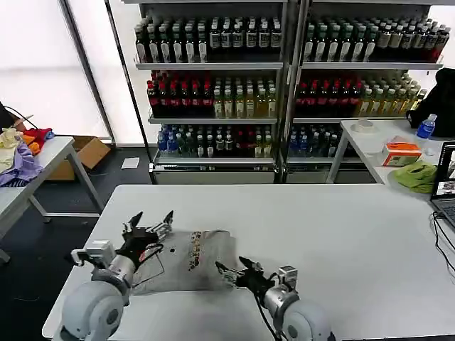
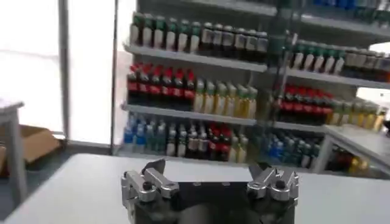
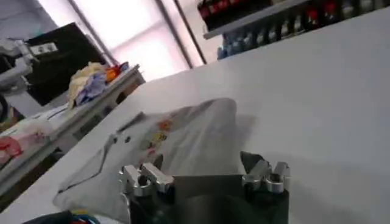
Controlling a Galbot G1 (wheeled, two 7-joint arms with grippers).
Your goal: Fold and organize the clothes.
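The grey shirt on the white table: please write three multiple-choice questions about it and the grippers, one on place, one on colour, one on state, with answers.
1. Where does the grey shirt lie?
A. near the table's front edge, between both grippers
B. on a drinks shelf
C. on the floor

2. What colour is the table?
A. black
B. white
C. green

3. How are the left gripper and right gripper?
A. both open, holding nothing
B. both shut on cloth
C. left shut, right open

Answers: 1 A, the head view shows it there; 2 B, its bare top is white; 3 A, the fingers stand apart in both wrist views.
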